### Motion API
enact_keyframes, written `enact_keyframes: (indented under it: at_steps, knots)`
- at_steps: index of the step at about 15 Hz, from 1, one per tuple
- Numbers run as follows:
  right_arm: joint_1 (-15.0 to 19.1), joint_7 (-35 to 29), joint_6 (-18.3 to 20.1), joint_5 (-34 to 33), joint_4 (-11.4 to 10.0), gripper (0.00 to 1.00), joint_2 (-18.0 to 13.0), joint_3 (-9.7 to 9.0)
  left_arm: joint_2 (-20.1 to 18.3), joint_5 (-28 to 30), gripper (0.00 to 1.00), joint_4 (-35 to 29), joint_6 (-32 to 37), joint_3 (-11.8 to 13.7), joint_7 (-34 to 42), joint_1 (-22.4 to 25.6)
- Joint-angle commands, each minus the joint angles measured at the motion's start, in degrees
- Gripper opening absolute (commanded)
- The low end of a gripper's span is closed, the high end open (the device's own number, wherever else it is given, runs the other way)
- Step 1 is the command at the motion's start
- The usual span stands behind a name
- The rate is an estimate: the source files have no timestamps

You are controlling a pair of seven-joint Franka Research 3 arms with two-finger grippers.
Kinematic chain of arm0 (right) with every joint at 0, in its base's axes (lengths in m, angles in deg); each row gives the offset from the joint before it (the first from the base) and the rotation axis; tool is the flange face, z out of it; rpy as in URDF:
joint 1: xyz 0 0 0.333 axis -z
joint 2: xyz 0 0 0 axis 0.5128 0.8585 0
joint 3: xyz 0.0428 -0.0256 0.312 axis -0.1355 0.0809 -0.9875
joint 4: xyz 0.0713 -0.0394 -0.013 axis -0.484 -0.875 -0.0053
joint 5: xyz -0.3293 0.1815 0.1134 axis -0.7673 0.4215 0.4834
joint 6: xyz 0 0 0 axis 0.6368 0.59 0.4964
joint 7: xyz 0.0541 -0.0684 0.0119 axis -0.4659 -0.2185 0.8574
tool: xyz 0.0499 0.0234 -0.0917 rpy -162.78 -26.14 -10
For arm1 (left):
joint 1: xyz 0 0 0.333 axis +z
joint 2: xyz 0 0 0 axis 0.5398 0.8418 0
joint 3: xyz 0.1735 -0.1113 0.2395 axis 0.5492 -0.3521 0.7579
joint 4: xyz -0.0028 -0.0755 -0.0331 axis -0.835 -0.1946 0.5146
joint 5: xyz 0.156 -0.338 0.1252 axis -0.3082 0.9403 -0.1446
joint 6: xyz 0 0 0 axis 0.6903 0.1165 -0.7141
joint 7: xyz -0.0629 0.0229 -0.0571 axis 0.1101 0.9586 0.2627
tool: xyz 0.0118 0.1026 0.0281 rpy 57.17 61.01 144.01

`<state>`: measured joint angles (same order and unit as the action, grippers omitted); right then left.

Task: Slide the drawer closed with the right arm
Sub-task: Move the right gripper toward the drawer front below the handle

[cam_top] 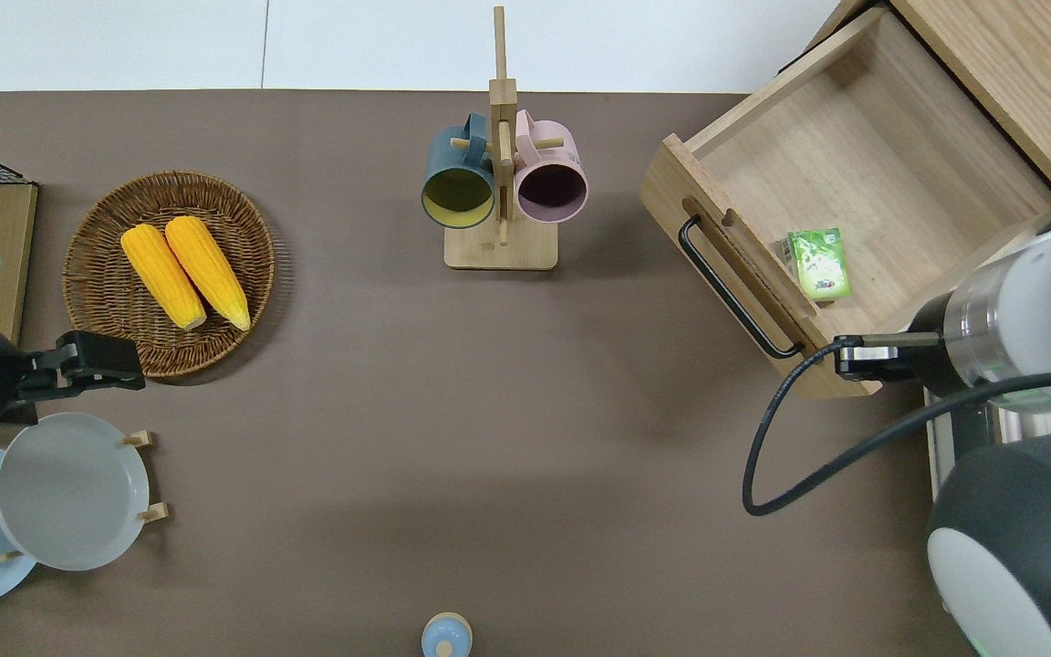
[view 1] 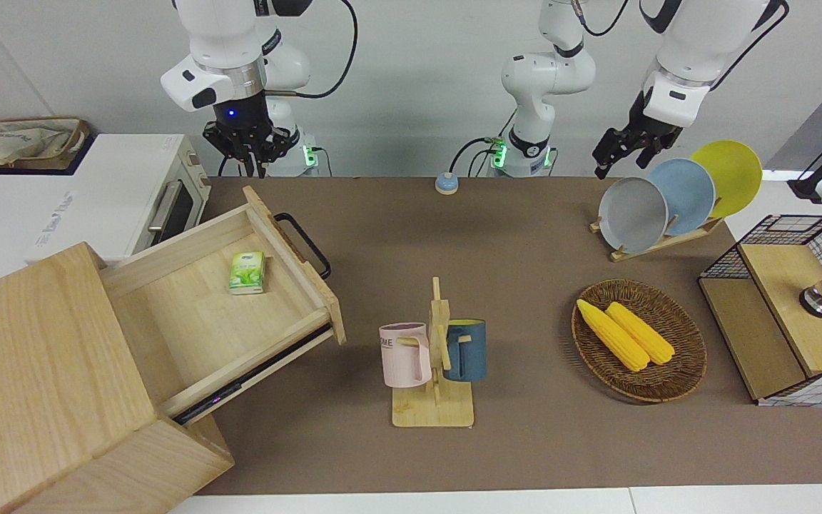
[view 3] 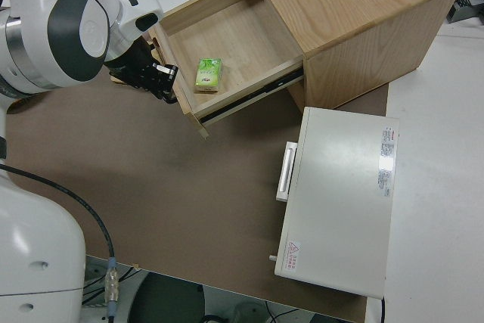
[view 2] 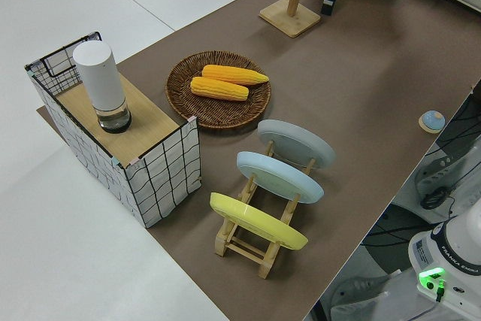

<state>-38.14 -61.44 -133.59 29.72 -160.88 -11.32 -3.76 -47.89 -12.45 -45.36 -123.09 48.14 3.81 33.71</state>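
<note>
Front view: the drawer (view 1: 240, 285) stands pulled well out of the cabinet (view 1: 47, 371). The right gripper (view 1: 247, 153) hangs above the drawer's corner nearest the robots; whether its fingers are parted, I cannot tell. It should press flat on the drawer's front and push straight along the rails. The left arm is parked.

Overhead view: a green packet (cam_top: 817, 263) lies inside the drawer, against its front wall.

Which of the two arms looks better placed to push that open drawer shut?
The right one. Its gripper hangs over the corner of the drawer front, by the handle; the left arm is parked.
</note>
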Motion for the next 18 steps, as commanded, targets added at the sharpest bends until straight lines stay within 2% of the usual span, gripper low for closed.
enact_keyframes:
  at_steps: [1, 5, 11, 15, 18]
  knots:
    - [-0.4, -4.6, 1.1, 0.0, 0.6, 0.001, 0.0, -0.37, -0.5, 0.1, 0.99, 0.2, 0.9, 0.2, 0.5, -0.1]
    - [-0.8, -8.3, 2.2, 1.4, 0.7, 0.0, 0.0, -0.37, -0.5, 0.1, 0.99, 0.2, 0.9, 0.2, 0.5, -0.1]
    - [-4.5, -23.0, 2.1, 6.1, -0.3, 0.0, -1.1, -0.2, -0.5, 0.1, 0.99, 0.2, 1.0, 0.2, 0.5, -0.1]
    - [-7.6, -32.6, 1.0, 6.3, -2.8, 0.0, -1.9, 0.15, -0.5, 0.1, 0.99, 0.2, 1.0, 0.2, 0.5, -0.1]
    - [-10.3, -39.9, -4.1, 6.2, -6.2, 0.0, -1.7, 0.15, -0.5, 0.1, 0.99, 0.2, 0.9, 0.2, 0.5, -0.1]
